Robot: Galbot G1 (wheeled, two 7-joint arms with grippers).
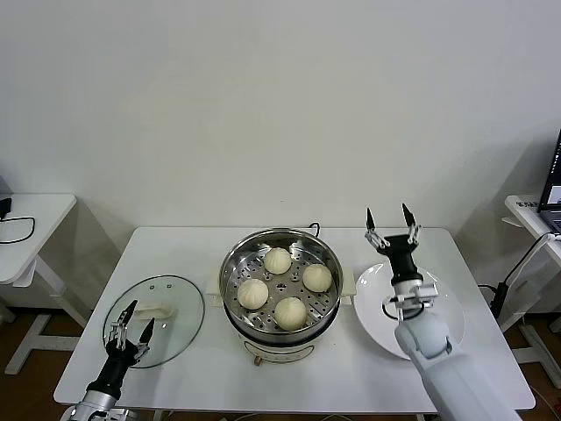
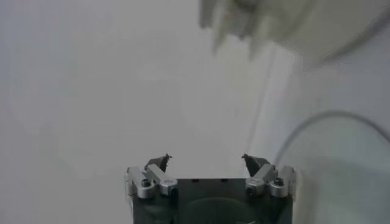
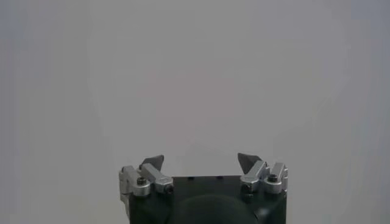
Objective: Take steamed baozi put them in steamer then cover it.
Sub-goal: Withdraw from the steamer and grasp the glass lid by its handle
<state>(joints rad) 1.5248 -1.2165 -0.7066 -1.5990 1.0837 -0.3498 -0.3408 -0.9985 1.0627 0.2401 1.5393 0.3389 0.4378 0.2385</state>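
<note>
All four baozi (image 1: 279, 260) are seated in the steamer (image 1: 326, 252); the cover (image 1: 180, 303) lies flat at its left, untouched. The left gripper (image 1: 134, 317) is held open beside it, the right gripper (image 1: 387, 216) open above the plate (image 1: 445, 309); the handle (image 1: 156, 311) should be pinched centrally, so the cover is lifted level.

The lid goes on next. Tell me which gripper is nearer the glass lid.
Left. The left gripper hangs open over the near edge of the glass lid, left of the steamer. The right gripper, also open, is raised above the white plate on the steamer's right side.
</note>
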